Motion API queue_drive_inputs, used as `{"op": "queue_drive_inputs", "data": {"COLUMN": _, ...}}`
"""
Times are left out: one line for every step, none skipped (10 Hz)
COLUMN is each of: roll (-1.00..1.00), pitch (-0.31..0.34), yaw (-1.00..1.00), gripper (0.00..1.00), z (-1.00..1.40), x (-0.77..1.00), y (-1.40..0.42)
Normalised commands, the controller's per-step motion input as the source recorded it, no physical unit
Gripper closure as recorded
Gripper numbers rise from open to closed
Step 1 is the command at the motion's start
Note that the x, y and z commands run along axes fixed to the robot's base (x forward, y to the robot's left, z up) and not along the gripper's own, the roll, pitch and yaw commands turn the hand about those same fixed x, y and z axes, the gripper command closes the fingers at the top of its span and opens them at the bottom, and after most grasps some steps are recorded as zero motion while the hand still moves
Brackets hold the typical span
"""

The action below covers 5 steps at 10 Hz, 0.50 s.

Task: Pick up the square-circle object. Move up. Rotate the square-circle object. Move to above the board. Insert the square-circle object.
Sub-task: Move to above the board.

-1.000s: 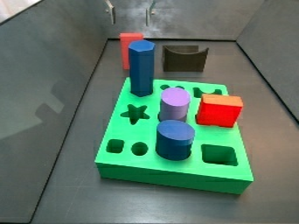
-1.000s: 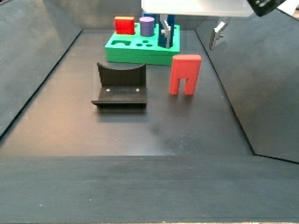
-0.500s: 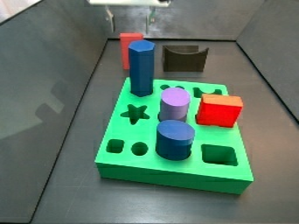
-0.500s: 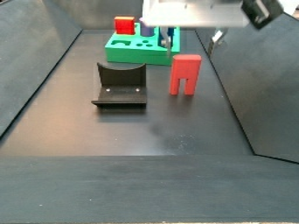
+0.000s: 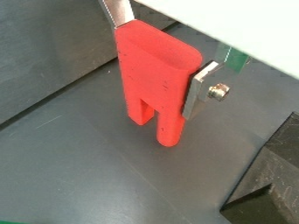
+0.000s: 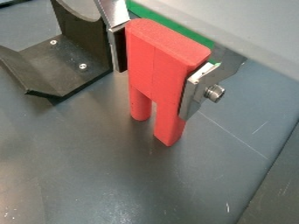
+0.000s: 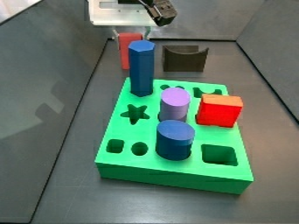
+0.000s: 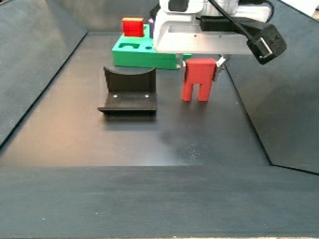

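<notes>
The square-circle object (image 8: pixel 197 79) is a salmon-red piece that stands upright on the dark floor with its prongs down, just beside the green board (image 8: pixel 131 54). In both wrist views my gripper (image 5: pixel 158 66) (image 6: pixel 156 83) has a silver finger (image 6: pixel 201 87) flat against each side of the piece (image 6: pixel 158 79), with no gap showing. In a side view the gripper (image 7: pixel 128 31) hangs over the piece (image 7: pixel 122 48), which the blue prism partly hides. The board (image 7: pixel 117 149) lies flat on the floor.
On the board stand a blue prism (image 7: pixel 140 66), a purple cylinder (image 7: pixel 174 103), a blue cylinder (image 7: pixel 176 138) and a red cube (image 7: pixel 219 110). The dark fixture (image 8: pixel 127 89) stands beside the piece, close to one finger (image 6: pixel 117 52). Grey walls enclose the floor.
The gripper has come down from above the scene onto the salmon-red piece, and its fingers now sit against the piece's sides. The piece has not moved.
</notes>
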Motion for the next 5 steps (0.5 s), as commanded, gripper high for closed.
{"op": "queue_drive_inputs", "data": {"roll": -0.18, "pitch": 0.150, "yaw": -0.30, "gripper": 1.00, "z": 1.00, "x": -0.02, "y": 0.07}}
{"op": "queue_drive_inputs", "data": {"roll": -0.18, "pitch": 0.154, "yaw": -0.30, "gripper": 1.00, "z": 1.00, "x": -0.02, "y": 0.07}}
{"op": "queue_drive_inputs", "data": {"roll": -0.19, "pitch": 0.130, "yaw": -0.21, "gripper": 1.00, "z": 1.00, "x": -0.02, "y": 0.07}}
{"op": "queue_drive_inputs", "data": {"roll": -0.19, "pitch": 0.100, "yaw": -0.14, "gripper": 1.00, "z": 1.00, "x": -0.02, "y": 0.07}}
{"op": "queue_drive_inputs", "data": {"roll": -0.20, "pitch": 0.077, "yaw": -0.09, "gripper": 1.00, "z": 1.00, "x": -0.02, "y": 0.06}}
